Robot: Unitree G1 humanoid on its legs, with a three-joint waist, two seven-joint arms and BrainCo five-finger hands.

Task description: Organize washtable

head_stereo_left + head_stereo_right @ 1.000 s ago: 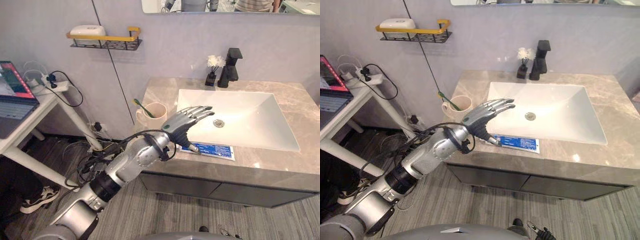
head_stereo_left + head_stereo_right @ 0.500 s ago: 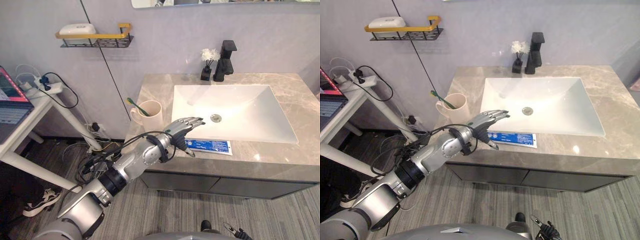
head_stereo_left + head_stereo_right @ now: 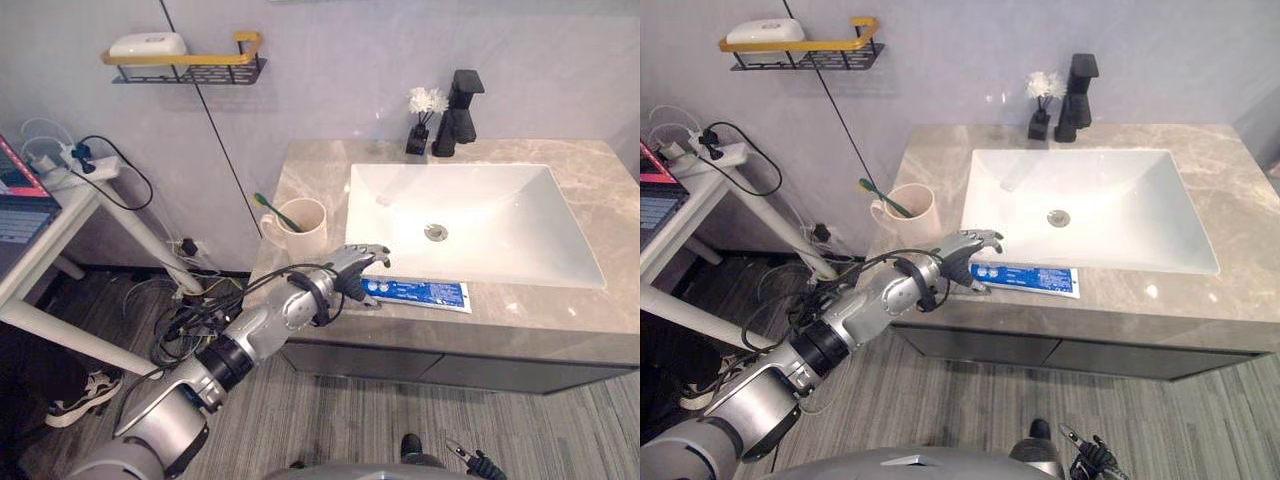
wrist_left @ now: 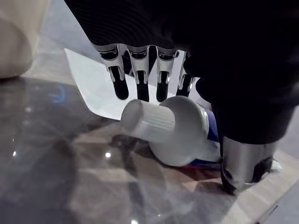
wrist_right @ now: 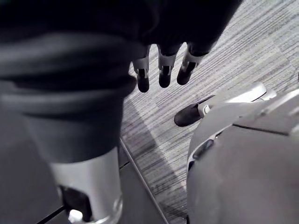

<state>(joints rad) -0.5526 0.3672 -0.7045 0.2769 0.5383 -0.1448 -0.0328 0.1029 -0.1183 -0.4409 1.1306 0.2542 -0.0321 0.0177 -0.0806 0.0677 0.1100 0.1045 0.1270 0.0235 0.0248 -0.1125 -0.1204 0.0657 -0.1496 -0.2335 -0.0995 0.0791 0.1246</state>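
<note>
The left hand point(image 3: 357, 264) hangs open over the cap end of the toothpaste tube point(image 3: 421, 293). A glancing close could nudge it off the countertop point(image 3: 312, 178) front edge.

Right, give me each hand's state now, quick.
Left hand: open, fingers and thumb either side of the capped end of the blue-and-white toothpaste tube.
Right hand: open, empty.

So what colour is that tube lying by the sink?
The tube is blue with white markings and a white cap; clearest in the left eye view.
</note>
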